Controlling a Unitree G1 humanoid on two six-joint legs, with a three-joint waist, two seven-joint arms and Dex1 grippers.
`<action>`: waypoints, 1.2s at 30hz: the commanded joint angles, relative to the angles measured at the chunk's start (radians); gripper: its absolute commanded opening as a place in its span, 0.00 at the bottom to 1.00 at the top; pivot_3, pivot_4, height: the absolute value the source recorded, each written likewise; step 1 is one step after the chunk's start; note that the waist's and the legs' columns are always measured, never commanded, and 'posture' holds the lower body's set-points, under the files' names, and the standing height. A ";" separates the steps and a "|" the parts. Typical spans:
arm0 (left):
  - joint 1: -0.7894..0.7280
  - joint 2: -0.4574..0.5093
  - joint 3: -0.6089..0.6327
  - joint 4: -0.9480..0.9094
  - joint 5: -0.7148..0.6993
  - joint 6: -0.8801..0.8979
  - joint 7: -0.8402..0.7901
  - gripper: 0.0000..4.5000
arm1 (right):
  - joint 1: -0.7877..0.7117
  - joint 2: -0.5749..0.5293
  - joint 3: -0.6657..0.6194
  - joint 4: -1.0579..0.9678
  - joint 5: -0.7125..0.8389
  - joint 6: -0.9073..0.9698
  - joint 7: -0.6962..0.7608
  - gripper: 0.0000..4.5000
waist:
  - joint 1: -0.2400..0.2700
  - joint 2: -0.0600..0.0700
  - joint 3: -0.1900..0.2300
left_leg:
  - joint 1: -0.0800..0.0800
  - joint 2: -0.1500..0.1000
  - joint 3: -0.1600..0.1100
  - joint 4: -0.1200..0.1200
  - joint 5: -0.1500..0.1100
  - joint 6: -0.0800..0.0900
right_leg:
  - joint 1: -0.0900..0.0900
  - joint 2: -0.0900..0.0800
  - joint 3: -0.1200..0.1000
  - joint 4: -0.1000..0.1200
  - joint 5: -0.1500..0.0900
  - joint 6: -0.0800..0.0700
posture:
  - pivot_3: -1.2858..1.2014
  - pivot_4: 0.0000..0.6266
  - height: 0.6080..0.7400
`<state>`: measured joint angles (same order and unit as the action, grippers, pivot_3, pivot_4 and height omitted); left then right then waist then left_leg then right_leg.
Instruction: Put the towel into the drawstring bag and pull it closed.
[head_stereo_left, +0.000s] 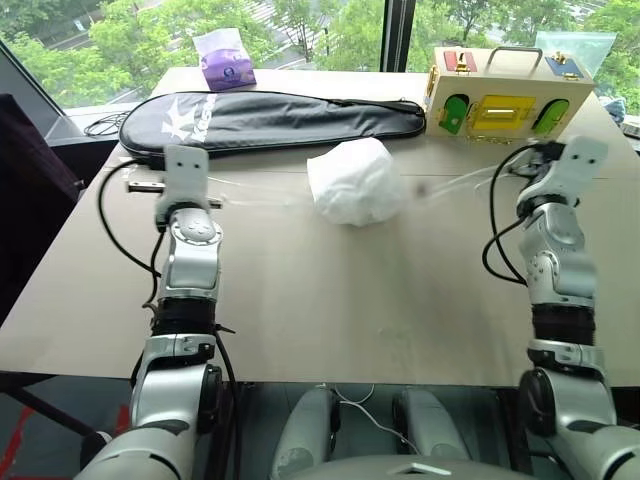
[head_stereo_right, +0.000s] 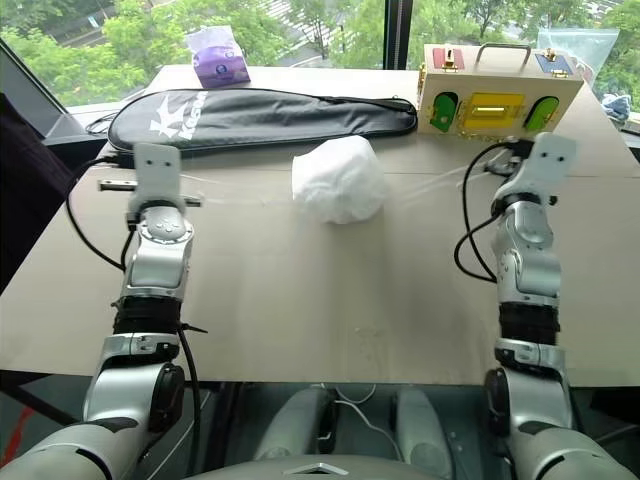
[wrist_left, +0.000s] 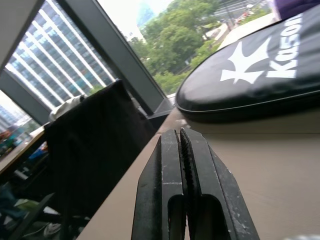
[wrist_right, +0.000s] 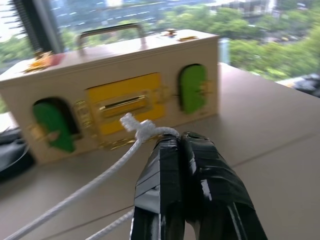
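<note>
On the bench (head_stereo_left: 300, 300) the drawstring bag (head_stereo_left: 355, 182) is stretched between the left gripper (wrist_left: 181, 150), pressed together, and the right gripper (wrist_right: 181, 145), pinching a cord (wrist_right: 100, 177) that could slip out at its knot if pulled harder

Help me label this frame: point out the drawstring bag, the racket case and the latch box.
drawstring bag (head_stereo_left: 352, 182), left eye view, bulging middle.
racket case (head_stereo_left: 270, 118), left eye view, flat top.
latch box (head_stereo_left: 506, 115), left eye view, yellow front panel.

Bulging bag between two outstretched arms

A full, crinkly white fabric drawstring bag (head_stereo_right: 339, 180) sits on the beige table (head_stereo_right: 330, 300), just before a long black zipped racket case (head_stereo_right: 262, 116); thin white cords stretch sideways toward both arms.
</note>
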<state>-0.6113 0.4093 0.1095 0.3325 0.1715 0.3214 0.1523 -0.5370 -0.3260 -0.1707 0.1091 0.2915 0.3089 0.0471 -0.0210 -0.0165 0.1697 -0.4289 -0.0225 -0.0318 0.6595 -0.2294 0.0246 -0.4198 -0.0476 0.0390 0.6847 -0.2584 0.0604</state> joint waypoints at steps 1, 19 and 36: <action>0.049 0.006 -0.049 -0.075 -0.174 -0.092 -0.370 0.16 | 0.138 -0.134 0.114 -0.150 0.068 0.063 0.368 0.32 | 0.001 0.000 0.000 | -0.001 0.001 -0.001 0.000 -0.001 0.002 | 0.000 0.001 -0.001 -0.003 0.000 0.000 | 0.52 0.24 1.00; 0.482 0.470 0.091 -0.140 -0.498 -0.072 -1.197 0.71 | 0.529 -0.430 -0.132 -0.078 0.203 -0.060 0.899 0.83 | -0.016 0.000 0.001 | 0.030 0.008 0.005 -0.007 -0.004 0.005 | 0.029 -0.002 0.003 -0.012 -0.003 -0.006 | 0.52 0.24 1.00; 0.036 0.242 0.376 -0.126 -0.793 0.353 -0.707 0.71 | 0.452 -0.335 -0.114 -0.096 0.152 -0.091 0.778 0.83 | 0.004 -0.002 0.002 | 0.028 0.007 0.002 -0.007 -0.004 0.005 | 0.028 -0.002 0.000 -0.012 -0.001 -0.003 | 0.52 0.24 1.00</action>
<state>-0.5586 0.6424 0.4283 0.1870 -0.5888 0.6465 -0.5958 -0.0749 -0.6596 -0.2616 0.0425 0.4396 0.2344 0.8362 -0.0173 -0.0183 0.1714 -0.4012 -0.0154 -0.0288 0.6519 -0.2336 0.0299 -0.3916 -0.0500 0.0396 0.6731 -0.2596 0.0578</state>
